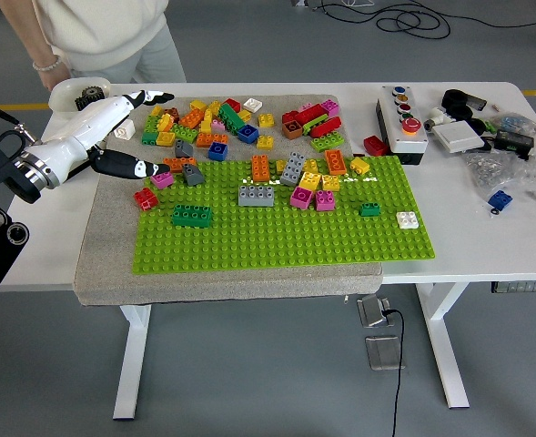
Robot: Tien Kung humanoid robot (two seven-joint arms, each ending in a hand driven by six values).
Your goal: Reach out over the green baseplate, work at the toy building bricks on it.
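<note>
- Head view: the left hand (122,127) sits at the frame's left, over the grey mat (104,246), fingers spread wide and holding nothing; the right hand is out of sight.
- The green baseplate (286,241) lies centre frame on the grey mat; loose bricks (240,118) crowd its upper edge and the mat above it.
- Nearest the hand are a pink brick (145,198) and a grey sloped brick (192,215), at the plate's left edge.
- To do this well, I judge the hand should come in low from the left and narrow its fingers over one brick only.
- The plate's lower half is open room; a person (113,36) stands upper left, close by the arm.
</note>
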